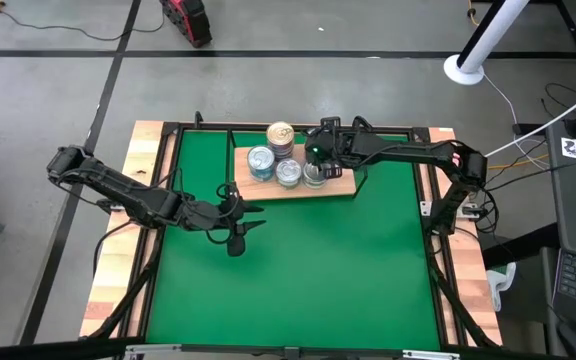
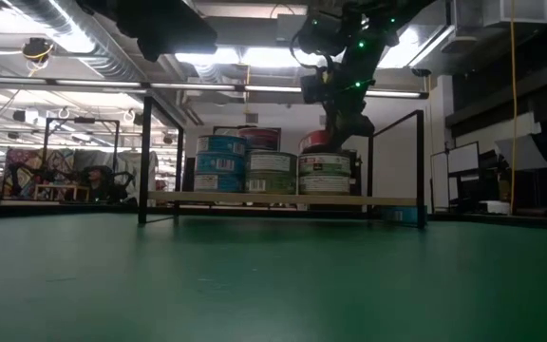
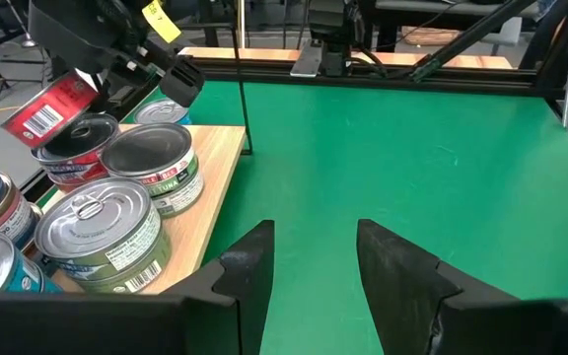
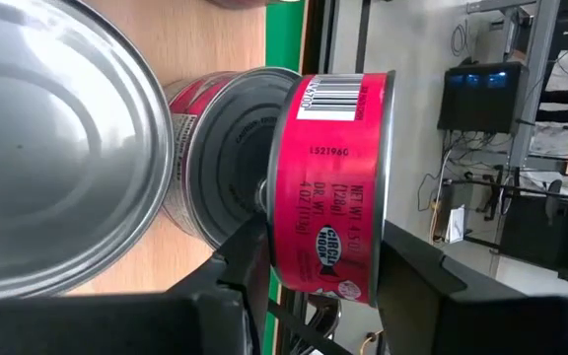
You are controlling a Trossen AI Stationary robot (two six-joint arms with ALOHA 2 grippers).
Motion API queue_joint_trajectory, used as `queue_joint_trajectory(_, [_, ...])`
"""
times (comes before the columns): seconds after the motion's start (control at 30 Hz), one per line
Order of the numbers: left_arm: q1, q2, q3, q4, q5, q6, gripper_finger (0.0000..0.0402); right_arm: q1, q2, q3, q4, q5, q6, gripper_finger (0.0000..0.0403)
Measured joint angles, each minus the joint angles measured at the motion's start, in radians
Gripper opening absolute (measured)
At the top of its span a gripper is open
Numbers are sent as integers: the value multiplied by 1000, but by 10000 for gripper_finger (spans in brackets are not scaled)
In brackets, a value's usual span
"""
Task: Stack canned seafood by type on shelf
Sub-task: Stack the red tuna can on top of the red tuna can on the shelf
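The shelf [image 1: 343, 187] is a wooden board at the far side of the green mat and bears several canned seafood tins. These include a gold-lidded stack [image 1: 280, 135], silver-lidded tins [image 1: 261, 160] and green-labelled ones [image 3: 151, 163]. My right gripper [image 1: 318, 152] is shut on a red-labelled tin [image 4: 328, 187], held tilted just above another red tin [image 3: 77, 158] that stands on the shelf. My left gripper [image 3: 314, 256] hovers open over the mat, off the shelf's near left corner, with nothing between its fingers. My right gripper pinches the red tin between its two fingers [image 4: 249, 261], one on each flat end [image 4: 282, 212], so the label side faces the wrist. The fingers slant down from the table's right. The tin is tilted on edge; whether its low rim touches the red tin below, I cannot tell.
Thin black wire posts [image 2: 419, 166] stand at the shelf's sides. The green mat [image 1: 298, 270] stretches toward the near edge, framed by black rails and wooden table strips [image 1: 118, 260]. Cables and a white post base [image 1: 465, 68] lie beyond the table.
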Motion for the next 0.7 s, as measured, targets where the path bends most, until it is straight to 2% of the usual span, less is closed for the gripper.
queue_joint_trajectory(0.43, [0, 0, 0, 0, 0, -1, 141, 2, 0, 0, -2, -14, 0, 140])
queue_joint_trajectory(0.7, [0, 0, 0, 0, 0, -2, 141, 2, 0, 0, -4, -20, 0, 224])
